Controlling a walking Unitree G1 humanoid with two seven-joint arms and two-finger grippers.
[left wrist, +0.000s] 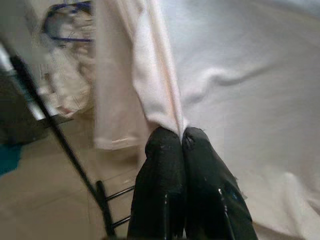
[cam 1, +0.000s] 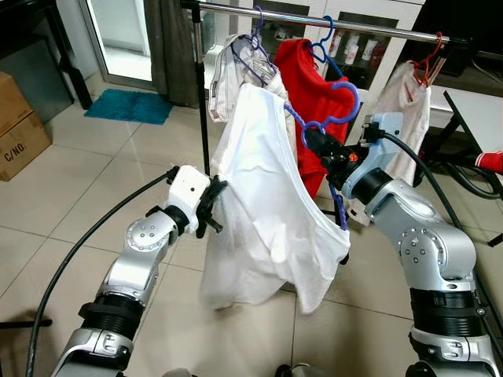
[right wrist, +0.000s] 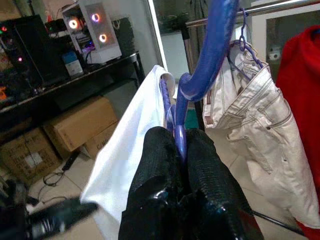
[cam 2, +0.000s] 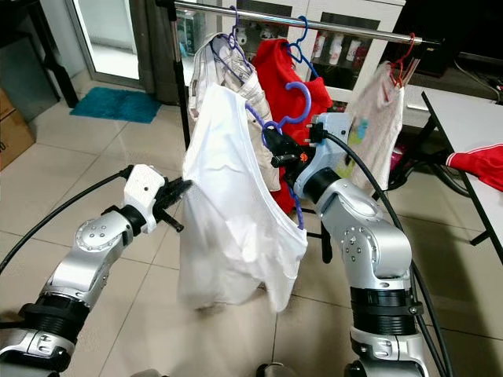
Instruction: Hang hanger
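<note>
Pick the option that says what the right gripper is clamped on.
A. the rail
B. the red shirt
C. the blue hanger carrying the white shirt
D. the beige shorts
C: the right gripper is shut on the neck of the blue hanger below its hook, with the white shirt draped from it, while the rail stays above, untouched.
</note>
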